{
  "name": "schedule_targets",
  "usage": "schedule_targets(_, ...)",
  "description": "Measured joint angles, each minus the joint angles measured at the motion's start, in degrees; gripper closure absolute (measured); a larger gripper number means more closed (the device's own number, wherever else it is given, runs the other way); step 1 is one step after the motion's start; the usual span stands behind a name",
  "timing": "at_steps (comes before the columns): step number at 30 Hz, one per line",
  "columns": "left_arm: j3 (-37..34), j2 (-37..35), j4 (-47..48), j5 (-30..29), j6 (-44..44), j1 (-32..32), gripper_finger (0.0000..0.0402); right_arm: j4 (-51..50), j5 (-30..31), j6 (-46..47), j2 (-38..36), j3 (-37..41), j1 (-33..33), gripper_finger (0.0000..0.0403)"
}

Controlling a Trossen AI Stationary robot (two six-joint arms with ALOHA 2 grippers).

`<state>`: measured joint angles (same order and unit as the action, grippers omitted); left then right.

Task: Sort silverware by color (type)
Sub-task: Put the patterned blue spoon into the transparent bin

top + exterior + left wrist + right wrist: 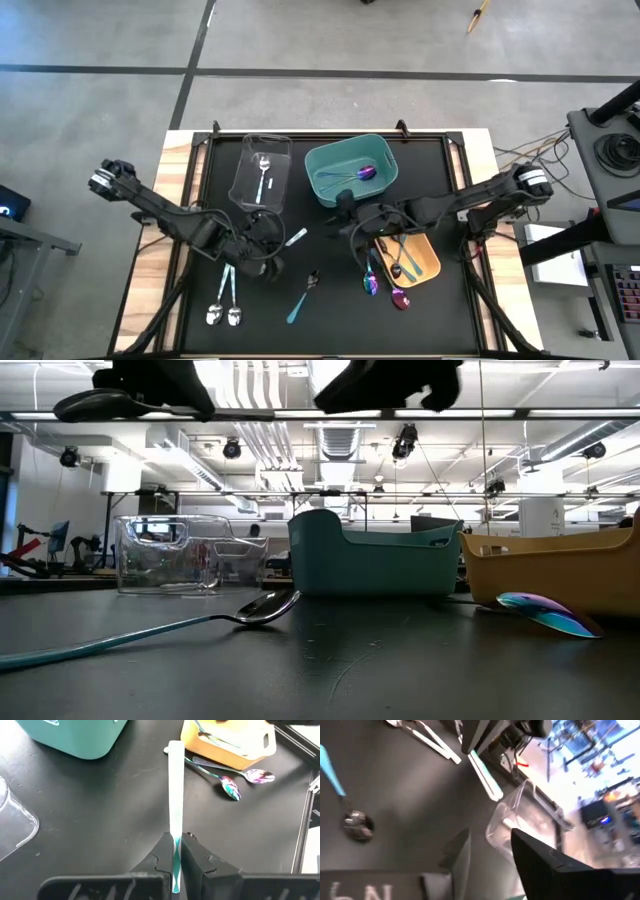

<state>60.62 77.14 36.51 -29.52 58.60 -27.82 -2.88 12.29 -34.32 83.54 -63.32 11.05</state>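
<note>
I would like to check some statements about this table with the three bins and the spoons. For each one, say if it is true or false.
1. The left gripper is shut on a utensil with a pale handle. True.
2. The clear bin holds no silverware. False: one silver spoon lies in it.
3. The teal bin holds an iridescent spoon. True.
4. The right gripper holds a spoon. False: its jaws stand apart with nothing between them.
5. A teal-handled spoon lies on the table, outside all bins. True.
6. The orange bin is stacked inside the teal bin. False: it stands apart, beside it.
</note>
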Motion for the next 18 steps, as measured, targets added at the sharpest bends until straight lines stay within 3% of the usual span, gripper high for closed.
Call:
schedule_targets(6, 0.00, 0.19, 0.00, 0.04, 0.60, 1.06, 0.0401, 2.01, 7.17, -10.38, 6.33, -4.76, 1.14, 0.0229)
schedule_targets(18, 0.00, 0.35, 0.15, 0.50, 0.42, 2.50, 0.0401, 1.51, 16.28, -18.43, 15.41, -13.27, 1.44, 0.0225)
